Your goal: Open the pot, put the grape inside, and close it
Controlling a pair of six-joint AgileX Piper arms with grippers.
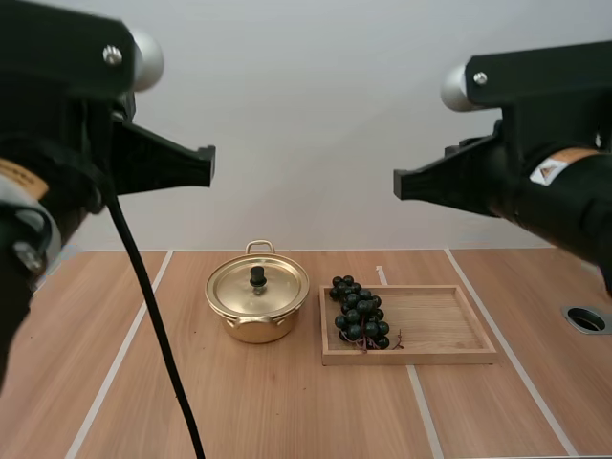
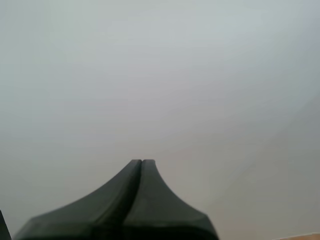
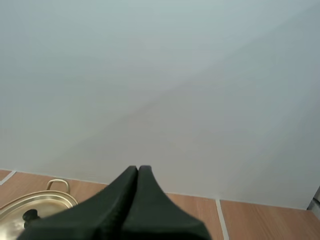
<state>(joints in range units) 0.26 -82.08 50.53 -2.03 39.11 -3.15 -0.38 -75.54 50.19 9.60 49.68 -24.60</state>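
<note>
High above table (image 1: 287, 411), left fingers (image 2: 131, 175) and right fingers (image 3: 127, 180) hovering, both pressed together, gripping nothing. Pot (image 1: 256, 330) sitting centre, lid (image 1: 277, 285) on. Grapes (image 1: 359, 312) lying just right of it, at left end of tray (image 1: 449, 325). Nothing done; all steps remaining.

The table (image 1: 287, 411) is pale wood, its top crossed by thin white lines (image 1: 122, 352) running away from me. Two things stand directly on it, near the middle: a golden pot (image 1: 256, 330) with its lid (image 1: 237, 287) on, and just to its right a shallow wooden tray (image 1: 411, 357) (close, a sliver of tabletop between them). Toward the right edge a round dark hole (image 1: 585, 319) sits in the top.
</note>
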